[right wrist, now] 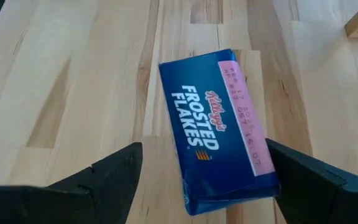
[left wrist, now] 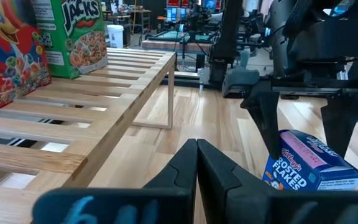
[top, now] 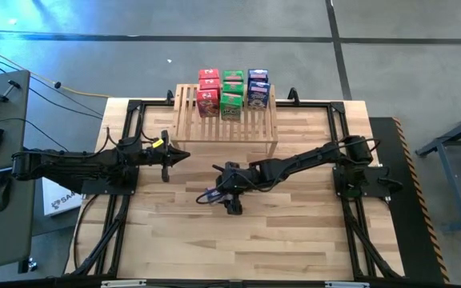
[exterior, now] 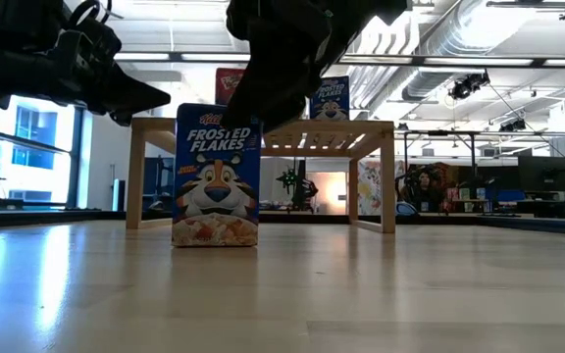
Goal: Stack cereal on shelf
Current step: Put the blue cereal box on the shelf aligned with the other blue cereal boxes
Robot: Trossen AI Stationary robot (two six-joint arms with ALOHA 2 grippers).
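Here the last blue Frosted Flakes box point(right wrist: 217, 127) stands upright on the tabletop point(top: 294, 232), in front of the shelf point(top: 186, 128) and not yet on it. The right gripper point(right wrist: 201, 177) hangs directly over the box with its fingers point(right wrist: 95, 177) spread wide on either side of the top face, touching nothing; the left wrist view shows the same, the two dark fingers bracketing the box top.

The box sits slightly turned against the line between the fingers. Judged from that, the grip would go best if the wrist were first squared to the narrow sides, then lowered until the pads reach well down the box walls before closing, since a pinch near the top edge of a light carton may tip or twist it.

On the shelf, the red point(top: 208, 92), green point(top: 232, 94) and blue point(top: 258, 88) boxes stand in three rows toward the far edge; the blue row on the right looks like the one with room. The lift must clear the shelf's near bar.

The left gripper point(top: 181, 156) waits with fingers pressed together, just off the shelf's near left corner.
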